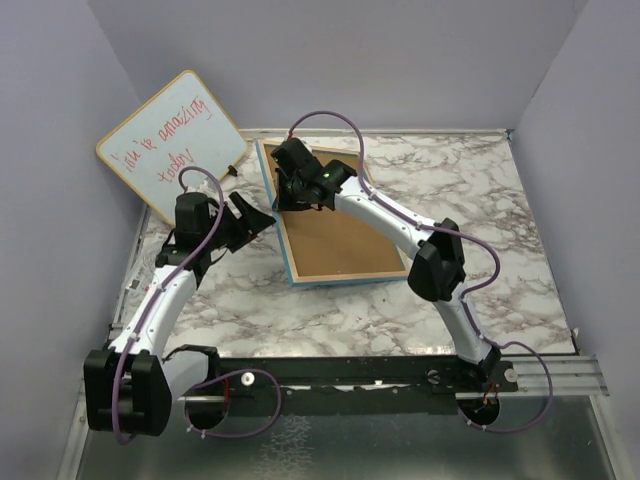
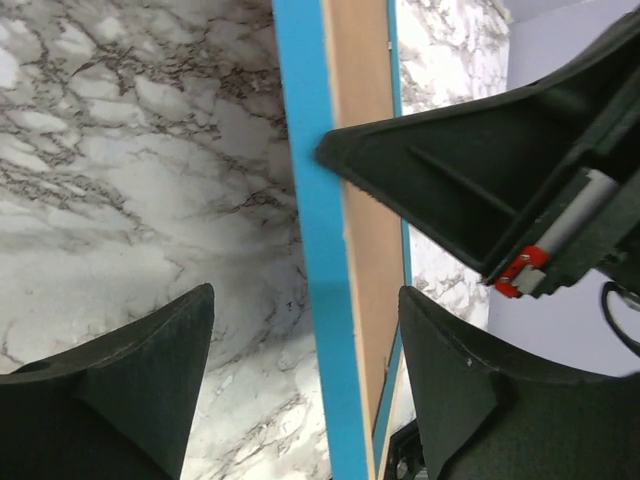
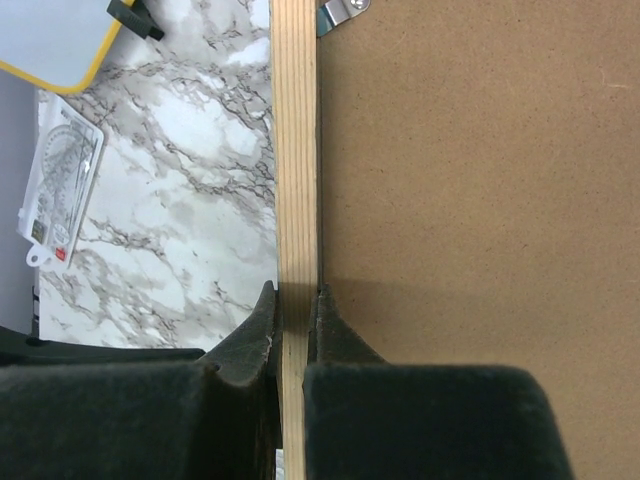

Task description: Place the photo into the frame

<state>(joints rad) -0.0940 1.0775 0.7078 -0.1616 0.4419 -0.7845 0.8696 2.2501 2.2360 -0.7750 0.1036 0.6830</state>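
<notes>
The frame (image 1: pixel 340 281) is held above the marble table, back up, blue at its edges, with the brown backing board (image 1: pixel 340 240) set in it. My right gripper (image 1: pixel 290 190) is shut on the frame's left rail; in the right wrist view the pale wood rail (image 3: pixel 296 150) is pinched between both fingertips of the gripper (image 3: pixel 297 295), beside the backing board (image 3: pixel 480 180). My left gripper (image 1: pixel 262 222) is at the same left side and stands open. In the left wrist view the gripper (image 2: pixel 305 292) straddles the blue edge (image 2: pixel 320 300) with gaps on both sides. The photo is hidden.
A whiteboard (image 1: pixel 170 140) with red handwriting leans in the back left corner. A clear protractor (image 3: pixel 60 190) lies on the marble by the left wall. A metal clip (image 3: pixel 340 10) sits on the frame's back. The right gripper's finger (image 2: pixel 450 170) crosses above the frame's edge in the left wrist view.
</notes>
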